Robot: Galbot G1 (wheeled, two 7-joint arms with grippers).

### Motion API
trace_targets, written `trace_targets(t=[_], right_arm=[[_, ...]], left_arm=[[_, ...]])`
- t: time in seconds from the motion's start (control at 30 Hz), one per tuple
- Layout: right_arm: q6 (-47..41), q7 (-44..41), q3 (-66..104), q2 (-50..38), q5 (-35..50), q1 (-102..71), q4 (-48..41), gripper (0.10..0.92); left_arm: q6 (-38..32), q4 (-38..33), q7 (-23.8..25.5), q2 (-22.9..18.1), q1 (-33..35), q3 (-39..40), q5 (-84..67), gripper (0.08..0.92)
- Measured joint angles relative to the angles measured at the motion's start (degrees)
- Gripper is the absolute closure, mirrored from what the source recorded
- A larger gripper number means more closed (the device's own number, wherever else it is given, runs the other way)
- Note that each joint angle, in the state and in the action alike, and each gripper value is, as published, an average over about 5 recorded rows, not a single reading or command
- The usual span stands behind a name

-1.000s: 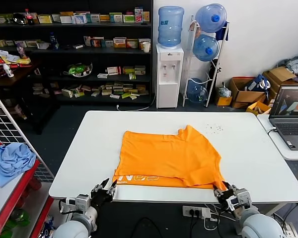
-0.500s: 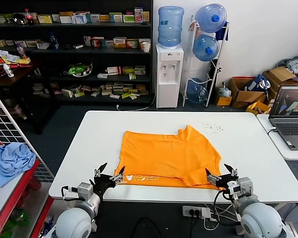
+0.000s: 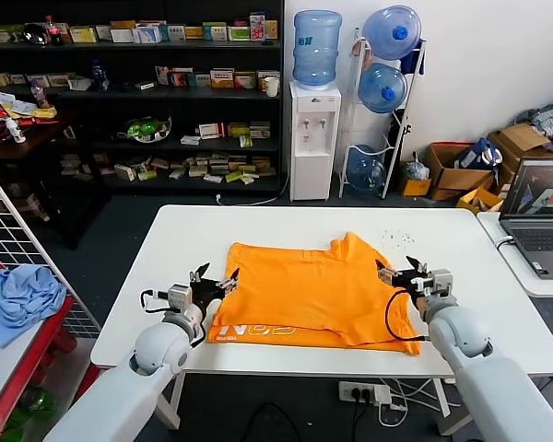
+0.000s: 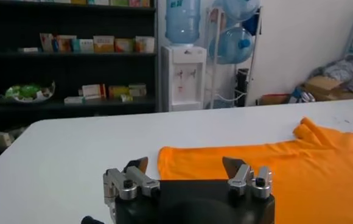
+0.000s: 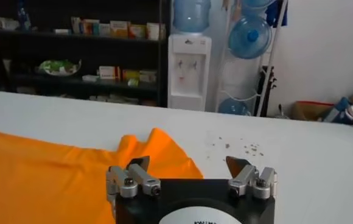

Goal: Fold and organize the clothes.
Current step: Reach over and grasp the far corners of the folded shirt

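Observation:
The orange T-shirt lies folded on the white table, with pale print along its near edge. My left gripper is open and empty at the shirt's left edge, just above the table. My right gripper is open and empty at the shirt's right edge. In the left wrist view the left gripper straddles the shirt's left edge. In the right wrist view the right gripper hovers over the shirt's sleeve.
A laptop sits on a side table at the right. A light blue cloth lies on a red rack at the left. A water dispenser, shelves and boxes stand behind. Small dark specks lie on the table.
Both grippers have risen from over the table's front edge and moved forward to the shirt's left and right edges. The shirt has not moved.

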Motion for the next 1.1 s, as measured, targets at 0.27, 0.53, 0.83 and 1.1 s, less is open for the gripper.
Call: trace_targets(t=[0.27,0.53,0.83,1.1], right_arm=[[0.6,-3.8,-1.4,4.0,-0.9,8.2,-12.3,0.203],[0.6,-5.2,-2.3,7.6,-3.7,13.6,-21.7,0.203],[-0.2,-6.4,-2.7,9.7,-5.8,16.7,-27.5,0.229],[-1.2,-6.2,-2.8,10.6,-7.2,17.5,-29.4,0.449]], left_arm=[[0.4,12.5,1.4,-4.8,-9.2,2.2,-0.9,0.177],[-0.5,23.8,3.0,-10.3,-16.1,2.2,0.2,0.177],[-1.0,34.0,4.8,-15.2,-20.9,2.3,2.5,0.177],[-0.2,38.3,5.5,-16.8,-22.5,2.7,3.7,0.302]])
